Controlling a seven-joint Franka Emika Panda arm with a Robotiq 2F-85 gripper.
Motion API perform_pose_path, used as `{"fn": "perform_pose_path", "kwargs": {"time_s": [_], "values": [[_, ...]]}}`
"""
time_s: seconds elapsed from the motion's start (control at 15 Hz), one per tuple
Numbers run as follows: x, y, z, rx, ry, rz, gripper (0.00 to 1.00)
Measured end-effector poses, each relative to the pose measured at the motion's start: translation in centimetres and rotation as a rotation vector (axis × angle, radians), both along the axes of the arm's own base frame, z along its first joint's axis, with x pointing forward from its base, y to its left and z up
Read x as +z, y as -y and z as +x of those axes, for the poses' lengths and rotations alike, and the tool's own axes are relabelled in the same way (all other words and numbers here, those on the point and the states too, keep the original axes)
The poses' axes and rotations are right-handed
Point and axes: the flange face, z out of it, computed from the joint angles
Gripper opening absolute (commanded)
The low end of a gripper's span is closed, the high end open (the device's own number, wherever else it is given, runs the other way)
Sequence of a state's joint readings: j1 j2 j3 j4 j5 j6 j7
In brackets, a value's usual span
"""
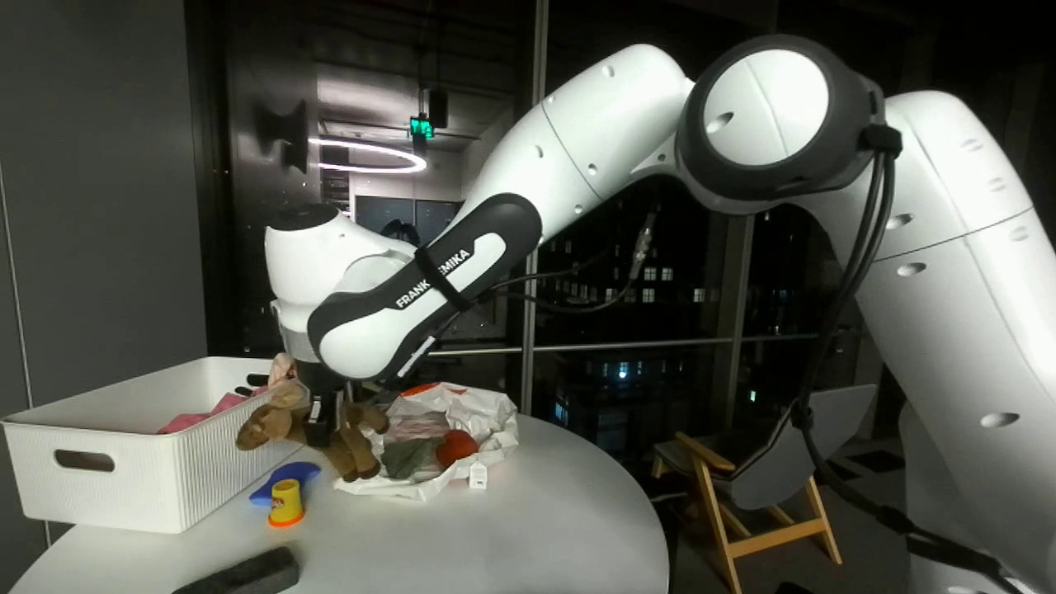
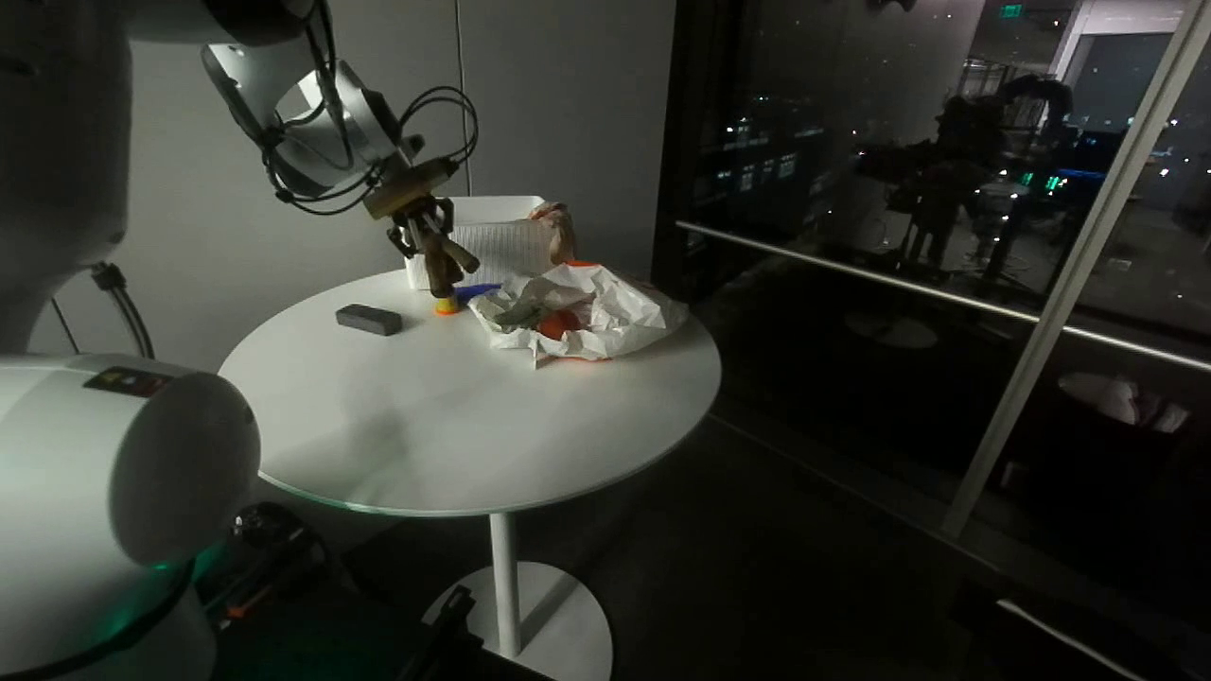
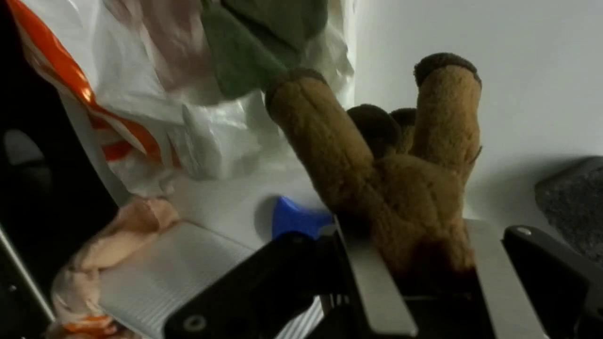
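Observation:
A brown plush animal [image 1: 353, 454] with dark feet is pinched in my gripper [image 1: 326, 417], its head to one side and its legs hanging down. In the wrist view, both fingers of the gripper [image 3: 407, 235] press on the brown plush body [image 3: 400, 197], whose legs point away from the palm. An exterior view has the plush legs [image 2: 440, 270] above a small yellow cup [image 2: 446, 305]. Beside that cup lies a blue piece [image 1: 289, 477]. Whether the plush feet touch the bag cannot be told. The plush head is hidden in the wrist view.
A white basket [image 1: 124, 495] with pink cloth [image 1: 194, 421] stands close beside the gripper. A peach-coloured item [image 2: 560, 232] hangs over its rim. The crumpled white bag [image 1: 495, 412] holds a red item [image 1: 456, 448] and green cloth [image 1: 410, 458]. A dark grey block [image 2: 369, 320] lies on the round table [image 2: 454, 426].

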State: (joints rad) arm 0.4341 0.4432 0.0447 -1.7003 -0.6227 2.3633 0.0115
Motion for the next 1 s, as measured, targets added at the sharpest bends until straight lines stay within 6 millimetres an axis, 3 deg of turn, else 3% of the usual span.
{"fn": "perform_pose_path", "kwargs": {"time_s": [0.27,0.6,0.8,1.0], "values": [[0.0,3.7,-3.1,-0.206,0.023,-0.128,0.08],[-1.4,7.1,-5.8,-0.449,0.004,-0.340,0.08],[-2.4,8.3,-6.6,-0.539,-0.017,-0.503,0.08],[-3.6,9.3,-5.6,-0.574,-0.030,-0.646,0.09]]}}
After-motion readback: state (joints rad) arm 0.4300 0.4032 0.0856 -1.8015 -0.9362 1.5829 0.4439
